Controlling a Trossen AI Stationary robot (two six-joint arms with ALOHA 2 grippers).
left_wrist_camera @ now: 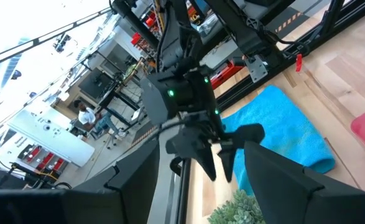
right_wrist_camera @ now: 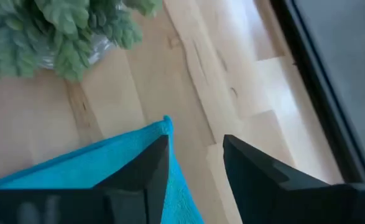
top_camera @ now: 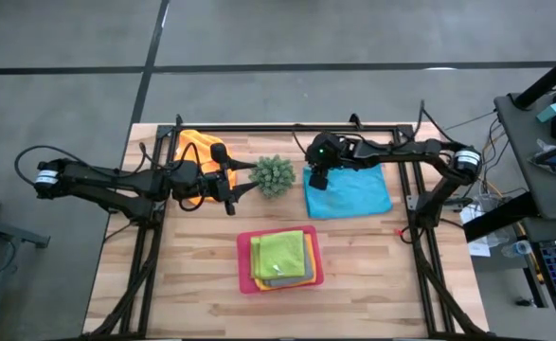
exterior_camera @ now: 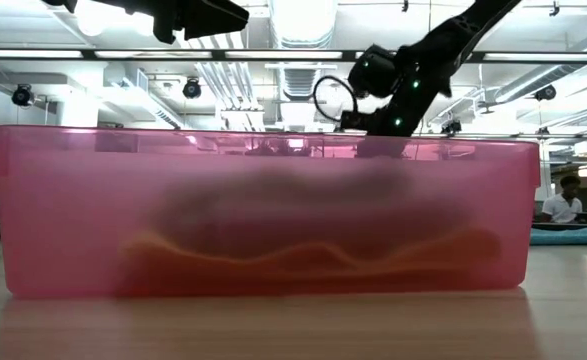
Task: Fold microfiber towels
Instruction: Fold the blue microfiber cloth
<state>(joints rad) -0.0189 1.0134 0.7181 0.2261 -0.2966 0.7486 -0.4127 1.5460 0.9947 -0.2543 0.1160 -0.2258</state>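
R gripper (right_wrist_camera: pixel 194 171) hangs over the far-left corner of the light blue towel (top_camera: pixel 349 192), fingers apart w/ nothing between them; the corner tip shows just beside one finger, not pinched yet. That towel lies flat on the desk (top_camera: pixel 192 284), right of centre. Can't tell if it's already folded once.

L gripper (top_camera: pixel 228 183) sits left of the plant (top_camera: pixel 273 176), fingers spread, empty, raised off the desk as the low view suggests. Orange towel (top_camera: pixel 198 144) is bunched at the far-left of the desk, partly under the L arm, clearly unfolded.

Progress, by my read: roughly mid-task. Pink tray (top_camera: pixel 245 280) near the front holds a stack w/ lime green towel (top_camera: pixel 281 254) on top, yellow and orange-ish edges peeking below; exact count unclear. Blue and orange still to do.

In the way: the plant stands between both grippers, close to the blue towel's left edge, so a sweep could knock it. Frame rail runs just behind the towel.
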